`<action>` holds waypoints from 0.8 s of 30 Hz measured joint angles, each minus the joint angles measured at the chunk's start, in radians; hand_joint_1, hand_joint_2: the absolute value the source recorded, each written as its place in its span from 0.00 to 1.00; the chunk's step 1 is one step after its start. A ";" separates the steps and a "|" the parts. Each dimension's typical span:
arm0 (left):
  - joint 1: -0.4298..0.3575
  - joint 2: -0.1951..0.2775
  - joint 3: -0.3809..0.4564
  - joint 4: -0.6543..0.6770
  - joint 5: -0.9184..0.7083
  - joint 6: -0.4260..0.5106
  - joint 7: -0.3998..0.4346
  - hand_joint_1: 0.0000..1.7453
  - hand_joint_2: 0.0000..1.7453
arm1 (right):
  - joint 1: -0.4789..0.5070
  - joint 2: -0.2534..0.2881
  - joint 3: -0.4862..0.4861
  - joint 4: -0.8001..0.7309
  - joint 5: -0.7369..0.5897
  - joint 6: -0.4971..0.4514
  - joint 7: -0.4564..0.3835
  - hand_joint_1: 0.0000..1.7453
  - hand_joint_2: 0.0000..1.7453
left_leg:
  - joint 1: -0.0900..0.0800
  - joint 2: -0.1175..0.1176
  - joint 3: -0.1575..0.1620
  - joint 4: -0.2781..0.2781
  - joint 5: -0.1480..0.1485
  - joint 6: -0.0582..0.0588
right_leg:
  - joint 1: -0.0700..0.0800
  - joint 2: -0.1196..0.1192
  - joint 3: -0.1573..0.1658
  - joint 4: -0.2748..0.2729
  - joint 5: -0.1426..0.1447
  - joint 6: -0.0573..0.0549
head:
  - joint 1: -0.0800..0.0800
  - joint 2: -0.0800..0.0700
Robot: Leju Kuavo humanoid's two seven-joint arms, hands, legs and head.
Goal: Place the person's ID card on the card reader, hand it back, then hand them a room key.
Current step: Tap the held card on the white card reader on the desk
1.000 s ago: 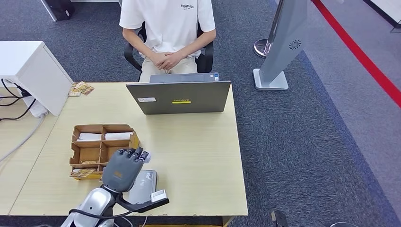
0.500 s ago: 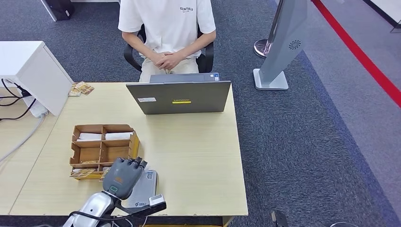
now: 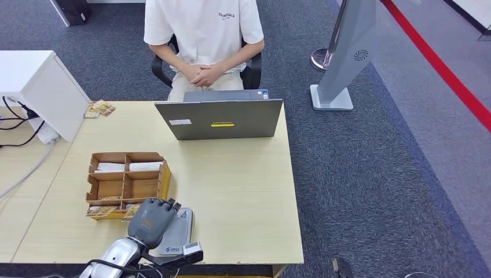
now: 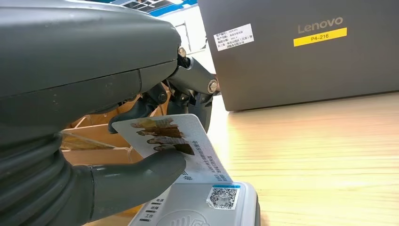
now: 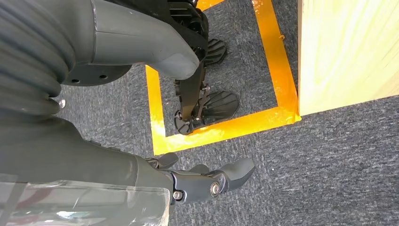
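Left wrist view: ID card point(image 4: 176, 146) pinched between thumb point(image 4: 141, 176) and dark fingers point(image 4: 197, 101) of left hand point(image 4: 84, 117), tilted, lower edge just above or touching top of card reader point(image 4: 207, 209); contact cannot be confirmed from this angle. Printed face with photographs turned toward the camera. QR sticker point(image 4: 223, 197) on the reader uncovered.

Head view: left hand point(image 3: 151, 217) placed over the reader point(image 3: 176, 231) at the near edge of the worktop point(image 3: 243, 191), beside the cardboard organiser point(image 3: 124, 182). Compared with a second ago, hand lowered and drawn back toward the near edge, from over the organiser's corner down onto the reader. Judged as the closing part of the placing step: card brought to the reader, not yet released, not yet lying flat.

Right wrist view: right hand point(image 5: 202, 181) hanging beside the worktop over carpet and orange floor tape point(image 5: 221, 127), fingers open and nearly straight, nothing held.

Further out: laptop point(image 3: 219, 119) standing open at the far side, lid toward the robot. Person point(image 3: 202, 40) seated behind it, hands clasped in lap, not reaching. White cards in the organiser's far compartments point(image 3: 124, 167), possibly the room keys; not certain. Small printed items point(image 3: 98, 108) at the far left corner.

Remaining by judgement: laying card flat for reading, return to person, key handover. Risk noted: tilted card sliding off the reader's smooth top on release.
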 joint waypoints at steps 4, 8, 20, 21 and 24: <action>-0.001 0.001 0.000 0.000 0.000 0.002 0.000 1.00 1.00 | 0.000 0.000 0.000 0.000 0.002 0.000 0.000 0.00 1.00 | 0.000 0.000 0.000 0.000 0.000 0.000 | 0.000 0.000 0.000 0.000 0.000 0.000 | 0.000 0.000; -0.005 0.001 0.000 0.000 -0.002 0.032 0.006 1.00 1.00 | 0.001 0.000 0.000 0.000 0.008 0.000 0.000 0.00 1.00 | 0.000 0.000 0.000 0.000 0.000 0.000 | 0.000 0.000 0.000 0.000 0.000 0.000 | 0.000 0.000; -0.138 -0.020 0.059 -0.019 -0.049 0.262 0.023 1.00 1.00 | -0.009 0.003 0.000 -0.005 0.052 -0.010 0.026 0.00 1.00 | 0.000 -0.001 0.000 0.000 0.001 0.000 | 0.000 -0.001 0.000 0.000 0.001 0.000 | 0.000 0.000; -0.157 -0.020 0.067 -0.018 -0.050 0.268 0.020 1.00 1.00 | -0.011 0.004 0.000 -0.006 0.054 -0.012 0.029 0.00 1.00 | 0.000 -0.001 0.000 0.000 0.001 0.001 | 0.000 -0.001 0.000 0.000 0.001 0.000 | 0.000 0.000; -0.216 -0.023 0.088 -0.017 -0.053 0.281 0.013 1.00 1.00 | -0.015 0.008 0.000 -0.008 0.062 -0.015 0.039 0.00 1.00 | 0.000 -0.001 0.000 0.000 0.002 0.001 | 0.000 -0.001 0.000 0.000 0.001 0.000 | 0.000 0.000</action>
